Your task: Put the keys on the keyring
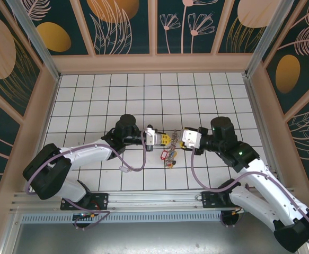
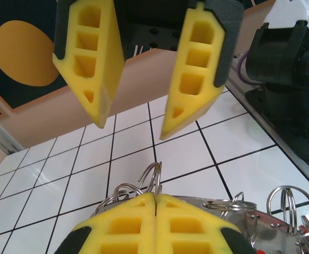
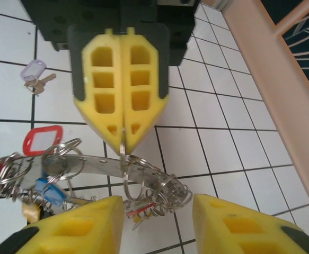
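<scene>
- The right gripper (image 3: 155,205) is sitting nearest the lens in the right wrist view; its two yellow fingers (image 3: 106,211) are standing spread with a wide gap, and nothing is lying between them.
- Just beyond that gap the keyring (image 3: 98,163) is showing as a flat curved band over the white tiles (image 3: 223,132); several keys (image 3: 49,190) with blue and red tags are dangling from it among many small wire rings; whether the band is touching the tiles, I cannot tell.
- Facing it, the left gripper (image 3: 123,144) is pressing its fingers together; its tips are pinching a thin wire loop (image 3: 124,156) that is crossing the band.
- I am judging that the threading step is in hand; the next move is asking the spread fingers to close on the band and steady it while the loop is being worked along.
- One loose key (image 3: 35,76) with a pale tag is lying on the tiles, well apart from the bundle; it is probably waiting for its turn.
</scene>
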`<state>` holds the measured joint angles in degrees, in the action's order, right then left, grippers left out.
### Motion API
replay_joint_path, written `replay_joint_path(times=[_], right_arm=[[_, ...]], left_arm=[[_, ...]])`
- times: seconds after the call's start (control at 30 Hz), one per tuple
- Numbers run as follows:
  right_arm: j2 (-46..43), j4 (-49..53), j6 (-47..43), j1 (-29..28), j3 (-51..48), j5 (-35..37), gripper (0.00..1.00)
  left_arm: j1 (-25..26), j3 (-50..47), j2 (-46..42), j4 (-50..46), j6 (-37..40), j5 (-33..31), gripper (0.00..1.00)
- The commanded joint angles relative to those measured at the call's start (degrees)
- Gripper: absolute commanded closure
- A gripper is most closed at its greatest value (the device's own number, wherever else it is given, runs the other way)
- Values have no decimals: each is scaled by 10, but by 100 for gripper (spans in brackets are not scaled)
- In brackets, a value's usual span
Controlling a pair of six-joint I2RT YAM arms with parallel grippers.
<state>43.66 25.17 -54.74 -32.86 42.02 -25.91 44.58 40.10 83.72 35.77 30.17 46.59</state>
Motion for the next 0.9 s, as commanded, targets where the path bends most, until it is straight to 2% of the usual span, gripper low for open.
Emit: replay_joint_path(times=[0.0,0.37,0.47,0.8,0.87], right_arm=[[0,29,-23,3,-5,-36,60],[17,-18,-5,3,-29,-41,62],[12,-47,4,3,-36,-26,71],[5,-91,38,3,-49,-65,78],[5,-95,40,4,-50,-65,85]], left_arm=[[-3,26,-16,33,-6,29,100],[-3,35,-10,42,-19,44,100],[-3,37,-9,44,-20,51,100],[-3,39,-4,44,-24,55,100],[-3,39,-3,45,-25,57,100]])
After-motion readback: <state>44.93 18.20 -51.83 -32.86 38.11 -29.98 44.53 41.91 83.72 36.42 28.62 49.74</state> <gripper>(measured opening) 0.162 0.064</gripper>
